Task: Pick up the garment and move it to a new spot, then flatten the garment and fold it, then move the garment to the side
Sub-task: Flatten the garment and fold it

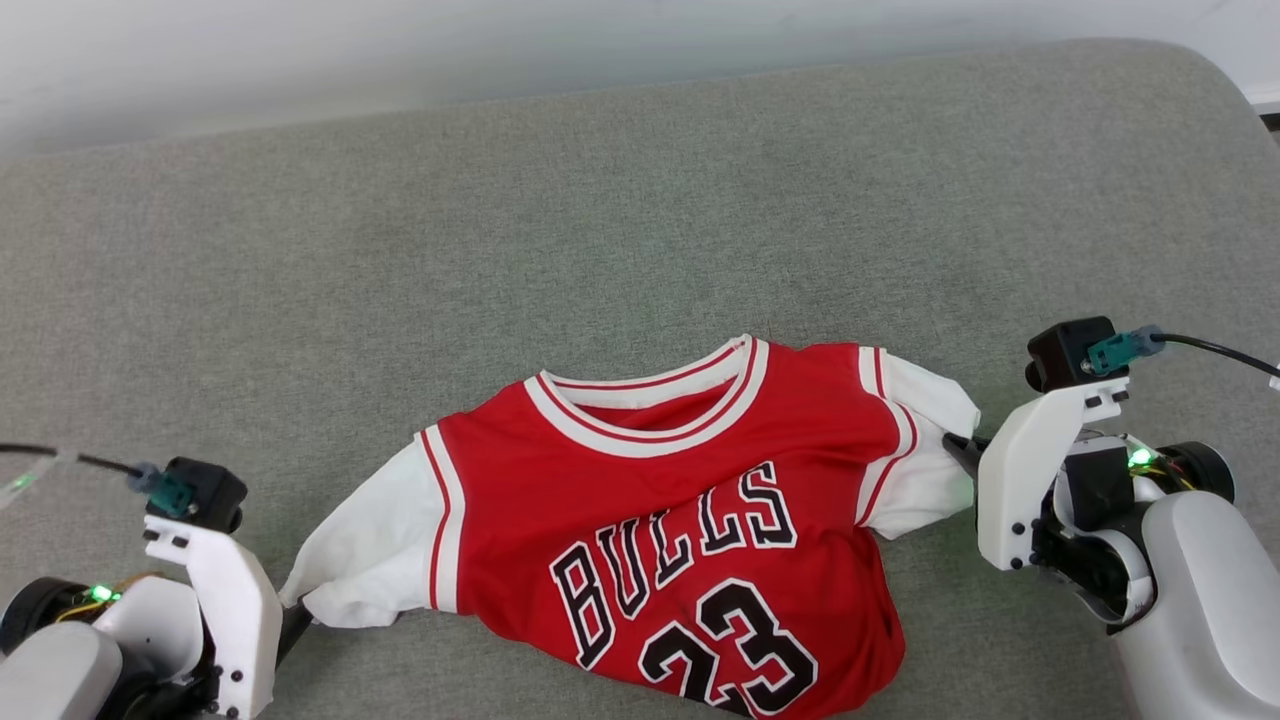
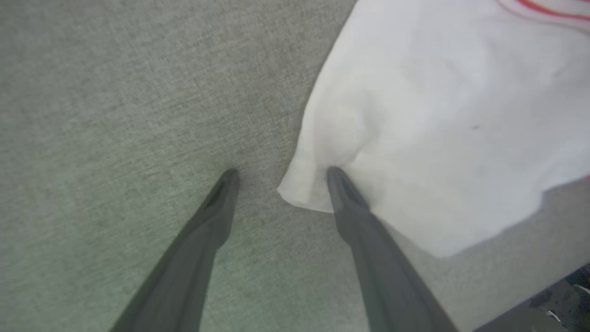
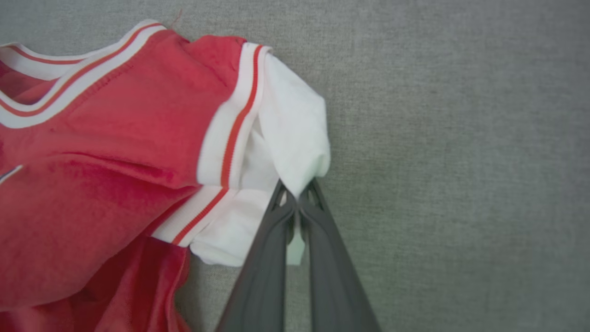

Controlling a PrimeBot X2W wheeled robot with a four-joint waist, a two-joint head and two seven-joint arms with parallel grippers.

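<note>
Red sports jersey with white short sleeves, red-and-white striped trim at neck and armholes, and black white-outlined lettering "BULLS" above the number "23" (the garment (image 1: pixel 680 500)), lying front side up in the lower centre of the head view, its neckline toward the top of the frame and its hem running off the bottom edge; the body is rumpled toward the lower right. The garment rests on a grey, fabric-covered bench (image 1: pixel 620 200) with a rounded corner at the upper right of the frame. Right tool (image 1: pixel 960 450), at the right of the head view: its two long dark fingers are pressed together on the edge of the white sleeve; in the right wrist view the garment (image 3: pixel 115 161) fills the left half, and the right tool (image 3: pixel 297 193) pinches a fold of white cloth at lower centre, a small tab of cloth showing between the fingers below the pinch. Left tool (image 1: pixel 295 628), at the lower left of the head view, meets the tip of the other sleeve; in the left wrist view the left tool (image 2: pixel 282 171) stands wide, one fingertip on bare grey cloth, the other against the sleeve's corner, with the garment (image 2: pixel 438 115) spreading to the upper right. A pale wall (image 1: pixel 400 50) borders the top of the head view.
</note>
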